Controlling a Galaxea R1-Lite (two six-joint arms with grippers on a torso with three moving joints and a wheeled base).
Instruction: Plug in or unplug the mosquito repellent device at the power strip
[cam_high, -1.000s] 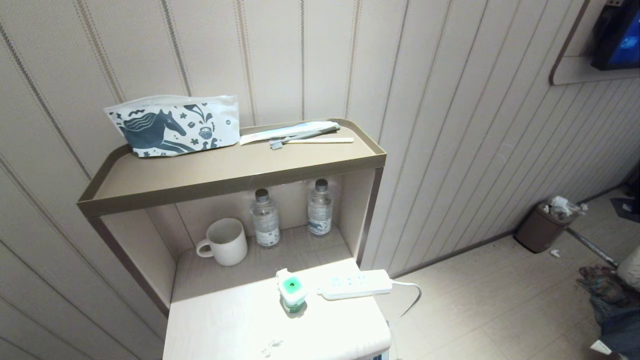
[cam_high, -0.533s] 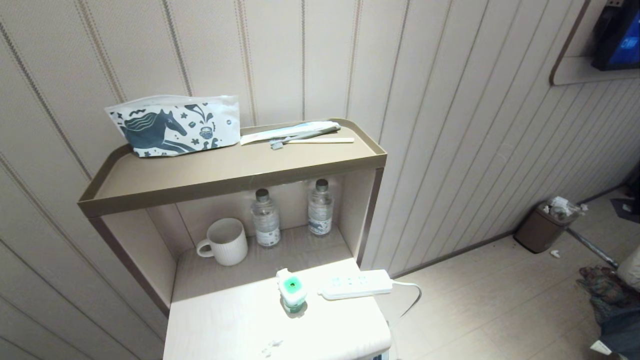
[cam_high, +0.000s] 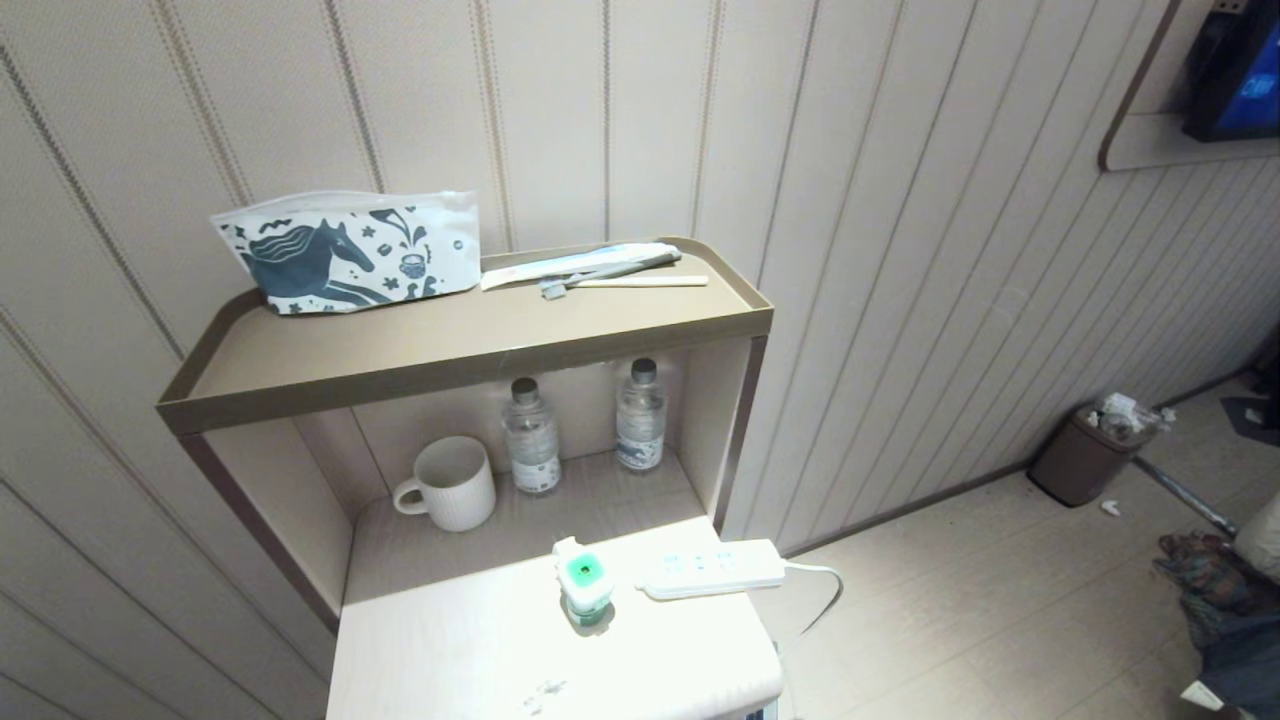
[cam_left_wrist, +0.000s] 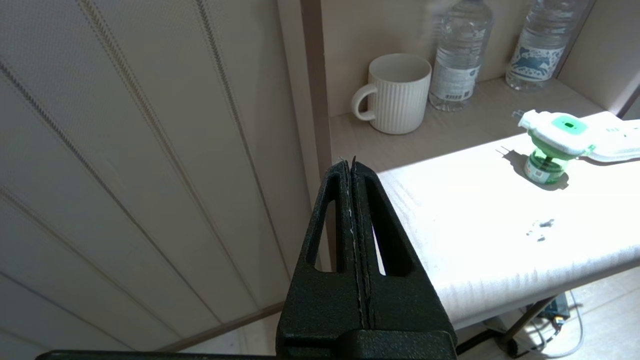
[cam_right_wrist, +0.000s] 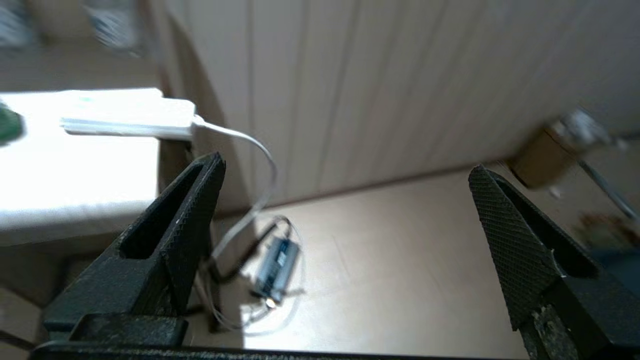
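- Mosquito repellent device (cam_high: 584, 589) upright on the bright white bench (cam_high: 450, 660), green bottle down, white-and-green head up; not plugged in.
- Power strip (cam_high: 712, 569) flat on the bench just beside the device, toward the right edge; narrow gap between them in head view, socket faces up, white cord (cam_high: 822, 590) dropping off the bench edge to the floor.
- Left gripper (cam_left_wrist: 352, 165) off the left bench corner, well apart from the device; fingers clenched together, nothing between them. Looks parked.
- Right gripper (cam_right_wrist: 345, 180) low beside the right bench edge, facing floor and wall; fingers (cam_right_wrist: 197, 200) spread wide, released, empty. Strip end and cord in its view, nothing touched.
- Neither arm in head view.
- Step, as judged: device free of the strip, so either unplug done with arms clear, or plug-in not yet begun; cannot tell which from this.
- Next if plugging: bring right gripper up over the bench, grasp the device by the head, prongs turned toward a socket face, line up, press straight in.
- Risk: light strip sliding on push; tall narrow device tipping on a side nudge.
- Mug (cam_high: 448, 484) and two water bottles (cam_high: 530, 437) at the back, out of the way.
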